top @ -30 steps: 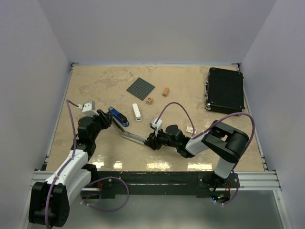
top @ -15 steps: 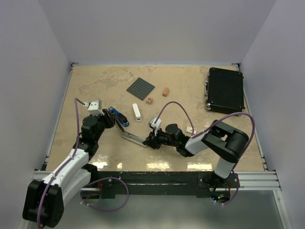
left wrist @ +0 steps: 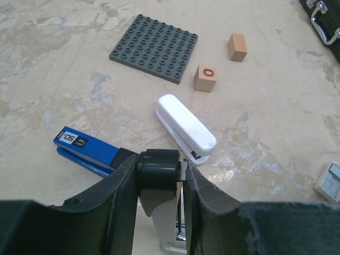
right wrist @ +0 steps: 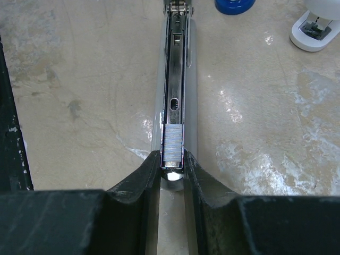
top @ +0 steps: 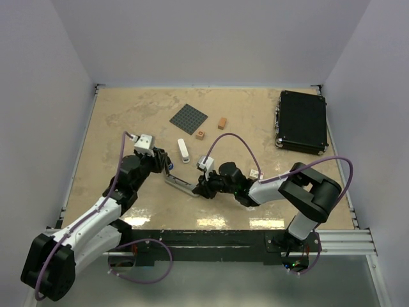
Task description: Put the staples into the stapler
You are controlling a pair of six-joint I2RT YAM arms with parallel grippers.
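Observation:
The grey stapler lies open in the middle. Its metal magazine (top: 181,184) runs towards my right gripper (top: 202,187). In the left wrist view my left gripper (left wrist: 159,162) is shut on the black front end of the stapler's raised lid, and a separate blue stapler lies behind it to the left. In the right wrist view my right gripper (right wrist: 172,159) is closed against the front end of the magazine (right wrist: 174,79), where a strip of staples (right wrist: 172,144) sits in the channel. The whitish staples box (top: 255,174) lies beside the right arm and shows in the left wrist view (left wrist: 330,181).
A small white stapler (top: 183,151) lies just beyond the grey one. A grey studded plate (top: 189,119) and two orange blocks (top: 200,134) (top: 222,123) sit further back. A black case (top: 301,120) is at the back right.
My left gripper has moved right and up with the grey stapler's lid, and now covers most of the blue stapler. My right gripper stays at the magazine's front end.

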